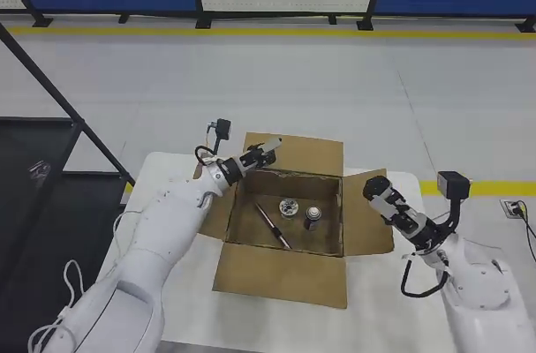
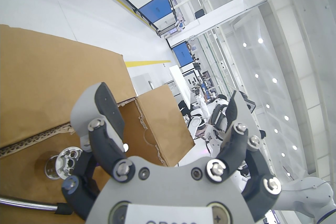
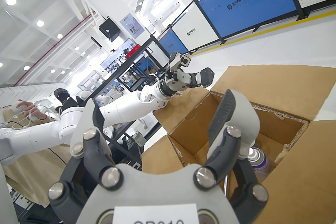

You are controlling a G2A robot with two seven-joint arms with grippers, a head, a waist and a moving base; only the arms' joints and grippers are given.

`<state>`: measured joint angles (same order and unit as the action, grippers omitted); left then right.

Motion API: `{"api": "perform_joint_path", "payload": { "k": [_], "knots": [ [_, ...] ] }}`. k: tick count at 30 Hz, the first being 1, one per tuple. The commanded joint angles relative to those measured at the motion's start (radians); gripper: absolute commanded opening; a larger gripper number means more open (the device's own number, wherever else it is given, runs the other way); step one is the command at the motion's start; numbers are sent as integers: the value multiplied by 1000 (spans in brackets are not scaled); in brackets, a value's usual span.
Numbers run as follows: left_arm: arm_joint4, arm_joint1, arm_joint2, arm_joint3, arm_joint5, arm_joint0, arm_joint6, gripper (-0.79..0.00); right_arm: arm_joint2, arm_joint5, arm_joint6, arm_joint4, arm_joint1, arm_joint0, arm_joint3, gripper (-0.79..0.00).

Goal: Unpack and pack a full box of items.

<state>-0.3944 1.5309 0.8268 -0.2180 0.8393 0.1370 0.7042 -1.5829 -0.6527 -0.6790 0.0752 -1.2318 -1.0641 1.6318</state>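
Top view: the open box [image 1: 281, 275] is seen on the table [image 1: 373, 300] with a round metal part [image 1: 288, 206], a spray can [image 1: 312, 216] and a rod [image 1: 272, 225] inside.

Left wrist view: the left gripper [image 2: 170, 101] is spread wide and empty above the box's corner.

Right wrist view: the right gripper [image 3: 160, 107] — wide open, empty — is held beside the box.

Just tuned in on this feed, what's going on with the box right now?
The box sits open on the table, with a rod, a round metal part and a spray can inside. The left end effector is at the box's far left corner, open and empty. The right end effector is at the box's right side, also open and empty. Neither touches an item.
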Motion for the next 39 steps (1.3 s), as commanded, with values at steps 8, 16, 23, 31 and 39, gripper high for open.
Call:
{"api": "perform_joint_path", "payload": {
  "k": [8,16,23,31,39],
  "knots": [
    [44,-16,1,-122,-28,39,31,0,140,74,-30,506,5,63,130,0],
    [68,-110,106,-313,-31,130,103,0,220,167,-73,743,10,111,127,0],
    [142,-212,267,-673,-173,336,93,0,353,198,-171,990,8,204,78,0],
    [214,-280,441,-1069,-362,588,65,0,460,237,-186,1027,-10,284,4,0],
    [202,-288,464,-1129,-398,648,39,0,487,208,-169,1032,-12,279,15,0]
  ]
}}
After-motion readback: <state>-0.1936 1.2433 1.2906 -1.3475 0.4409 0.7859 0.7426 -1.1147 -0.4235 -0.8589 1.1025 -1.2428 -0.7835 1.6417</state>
